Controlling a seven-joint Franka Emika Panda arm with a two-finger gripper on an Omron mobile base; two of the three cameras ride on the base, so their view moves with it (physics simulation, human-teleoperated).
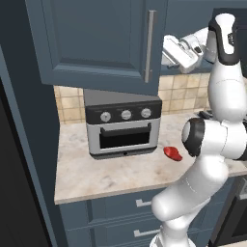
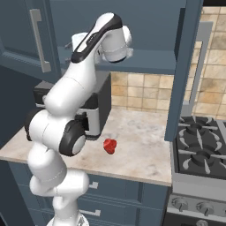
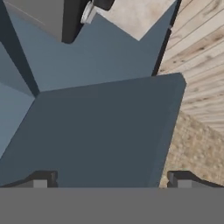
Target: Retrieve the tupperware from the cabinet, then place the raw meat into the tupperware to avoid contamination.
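Nearest the base, below the toaster oven (image 1: pixel 123 126), blue drawers (image 1: pixel 120 205) with short horizontal handles sit under the front edge of the worktop (image 1: pixel 96 173).

The worktop is pale marbled stone. The raw meat (image 1: pixel 172 153), a small glossy red lump, lies on it just to the right of the toaster oven's front corner, apart from the oven and resting directly on the stone. In the right base view the meat (image 2: pixel 109 146) sits between the toaster oven (image 2: pixel 95 108) and the gas stove (image 2: pixel 201 152), nearer the oven.

The toaster oven stands toward the back of the worktop, grey-bodied, with three round knobs above a dark glass door that is closed. Behind it runs a beige tiled backsplash (image 1: pixel 181 94).

Directly above the toaster oven hangs the cabinet (image 1: pixel 96 43), dark blue-grey. Its left door is partly open, with a long vertical silver bar handle (image 1: pixel 150 46) at the door's right edge. In the right base view the right door (image 2: pixel 183 66) stands swung open, edge-on, to the right of the oven.

The claw (image 1: pixel 169 53) is raised level with the cabinet's lower part, above and to the right of the toaster oven, just right of the bar handle. In the hand view its two dark fingertips (image 3: pixel 41 179) stand wide apart with nothing between them, facing flat blue-grey cabinet panels. The tupperware cannot be made out.
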